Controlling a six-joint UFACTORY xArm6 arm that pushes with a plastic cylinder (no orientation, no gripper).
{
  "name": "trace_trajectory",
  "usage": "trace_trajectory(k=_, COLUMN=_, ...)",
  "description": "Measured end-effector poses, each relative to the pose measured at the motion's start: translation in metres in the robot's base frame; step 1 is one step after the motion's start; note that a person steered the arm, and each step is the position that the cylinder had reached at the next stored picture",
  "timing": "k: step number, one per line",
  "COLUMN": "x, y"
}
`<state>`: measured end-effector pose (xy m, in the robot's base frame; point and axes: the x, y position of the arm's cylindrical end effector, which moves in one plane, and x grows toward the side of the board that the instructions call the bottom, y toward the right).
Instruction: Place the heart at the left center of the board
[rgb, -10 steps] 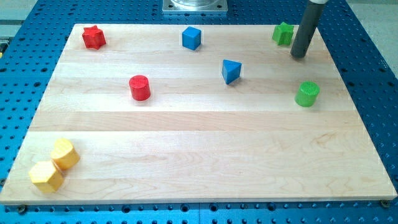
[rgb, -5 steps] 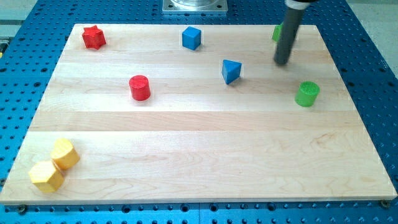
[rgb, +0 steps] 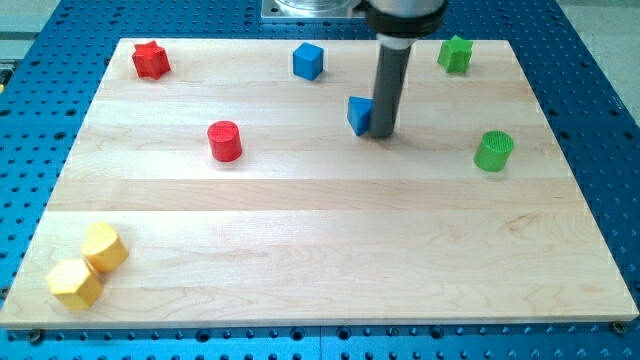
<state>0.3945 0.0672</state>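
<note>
Two yellow blocks touch each other at the board's bottom-left corner. The upper one (rgb: 103, 247) is rounded and looks like the heart; the lower one (rgb: 73, 283) looks like a hexagon. My tip (rgb: 382, 133) is far from them, in the upper middle of the board. It stands against the right side of a blue triangle-like block (rgb: 358, 114) and hides part of it.
A red star (rgb: 150, 59) sits at the top left, with a red cylinder (rgb: 225, 141) below and to its right. A blue cube (rgb: 308, 61) is at the top centre, a green star (rgb: 455, 53) at the top right, and a green cylinder (rgb: 493, 151) at the right.
My tip has moved left and down from beside the green star to the blue triangle-like block's right side. That block has shifted slightly left. The other blocks have not moved.
</note>
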Motion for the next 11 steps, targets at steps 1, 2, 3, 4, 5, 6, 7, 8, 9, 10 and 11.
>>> trace_trajectory(k=1, x=0.053, y=-0.034)
trace_trajectory(k=2, x=0.112, y=-0.085)
trace_trajectory(k=3, x=0.149, y=-0.156)
trace_trajectory(k=4, x=0.186, y=-0.224)
trace_trajectory(k=5, x=0.195, y=-0.266)
trace_trajectory(k=6, x=0.167, y=-0.267)
trace_trajectory(k=7, x=0.126, y=-0.271)
trace_trajectory(k=8, x=0.114, y=-0.277)
trace_trajectory(k=9, x=0.145, y=-0.28)
trace_trajectory(k=10, x=0.137, y=-0.304)
trace_trajectory(k=11, x=0.105, y=-0.312)
